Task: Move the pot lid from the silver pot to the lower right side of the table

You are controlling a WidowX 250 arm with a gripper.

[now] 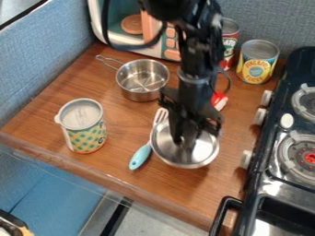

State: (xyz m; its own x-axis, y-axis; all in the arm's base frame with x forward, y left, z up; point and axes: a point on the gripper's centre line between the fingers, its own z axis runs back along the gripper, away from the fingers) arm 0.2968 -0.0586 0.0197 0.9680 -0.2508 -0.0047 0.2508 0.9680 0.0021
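Note:
My gripper (pixel 186 138) hangs over the front middle of the wooden table, its tip down within the outline of a round, shiny silver piece (pixel 201 154). That piece looks like a shallow bowl or an upturned lid; I cannot tell which. The gripper hides part of its middle and back rim. Behind it to the left stands the small silver pot (pixel 140 94), uncovered, with its wire handle pointing to the upper left. The wooden table (pixel 215 193) continues to the lower right of the round piece.
A blue-handled slotted utensil (pixel 141 156) lies close to the round piece's left side. A dotted can (pixel 85 133) stands left. Behind are a yellow-labelled can (pixel 256 64), a red can (pixel 229 44), a red-and-white object (pixel 219 99) and a toy microwave (pixel 97 20). The black stove (pixel 265 161) borders the right.

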